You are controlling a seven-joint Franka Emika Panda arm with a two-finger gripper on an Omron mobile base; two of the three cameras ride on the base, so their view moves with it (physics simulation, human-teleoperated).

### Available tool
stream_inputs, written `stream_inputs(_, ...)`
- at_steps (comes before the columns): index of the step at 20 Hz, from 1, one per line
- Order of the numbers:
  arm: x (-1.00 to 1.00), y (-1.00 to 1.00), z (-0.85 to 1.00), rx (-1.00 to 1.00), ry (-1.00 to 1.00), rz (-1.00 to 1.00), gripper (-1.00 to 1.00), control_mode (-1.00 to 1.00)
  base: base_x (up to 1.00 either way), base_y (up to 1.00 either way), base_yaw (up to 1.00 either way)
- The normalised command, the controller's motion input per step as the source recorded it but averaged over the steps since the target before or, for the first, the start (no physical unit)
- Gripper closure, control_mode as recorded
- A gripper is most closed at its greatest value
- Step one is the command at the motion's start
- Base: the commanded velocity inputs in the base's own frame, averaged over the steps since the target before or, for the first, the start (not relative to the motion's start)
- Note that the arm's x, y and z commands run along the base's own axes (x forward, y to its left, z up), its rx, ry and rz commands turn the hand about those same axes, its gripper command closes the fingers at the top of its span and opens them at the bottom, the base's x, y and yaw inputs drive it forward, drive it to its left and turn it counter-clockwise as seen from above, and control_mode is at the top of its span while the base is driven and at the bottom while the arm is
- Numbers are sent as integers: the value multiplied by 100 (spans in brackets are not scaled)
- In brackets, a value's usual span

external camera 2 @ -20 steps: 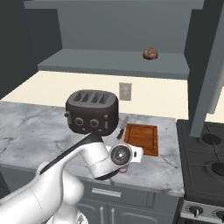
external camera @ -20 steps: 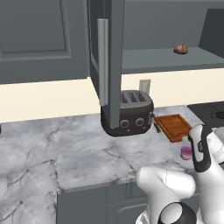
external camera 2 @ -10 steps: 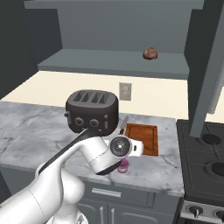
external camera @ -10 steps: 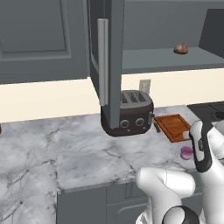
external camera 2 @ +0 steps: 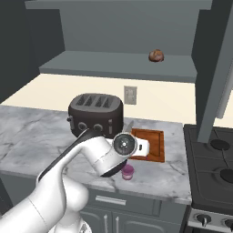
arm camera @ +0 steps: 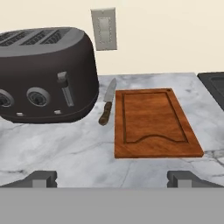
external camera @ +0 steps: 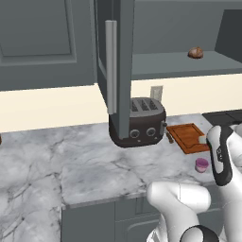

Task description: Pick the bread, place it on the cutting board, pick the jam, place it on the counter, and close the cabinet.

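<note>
The bread sits in the upper right on the cabinet shelf; it seems light and soft. The fingers stand open and empty, and should take its round sides gently.

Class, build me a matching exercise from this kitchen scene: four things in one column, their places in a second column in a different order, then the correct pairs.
Things:
1. bread
2. jam
3. knife
4. cutting board

Places:
A. between the toaster and the board
B. on the open cabinet shelf
C. on the counter, right of the knife
D. near the counter's front edge

Pairs: 1-B, 2-D, 3-A, 4-C
</note>
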Motion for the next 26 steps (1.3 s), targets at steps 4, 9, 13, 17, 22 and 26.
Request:
stream_inputs(4, 0, 0, 38, 0, 0, 0, -100, -100, 0, 0, 0)
stream_inputs(9, -3, 0, 34, 0, 0, -2, -100, -100, 0, 0, 0)
stream_inputs(13, -8, 0, 29, 0, 0, -2, -100, -100, 0, 0, 0)
stream_inputs(17, -10, 0, 24, 0, 0, 0, -100, -100, 0, 0, 0)
stream_inputs(22, -11, 0, 9, -1, -11, 0, -100, -100, 0, 0, 0)
stream_inputs(26, -9, 0, 13, -1, -14, 0, -100, -100, 0, 0, 0)
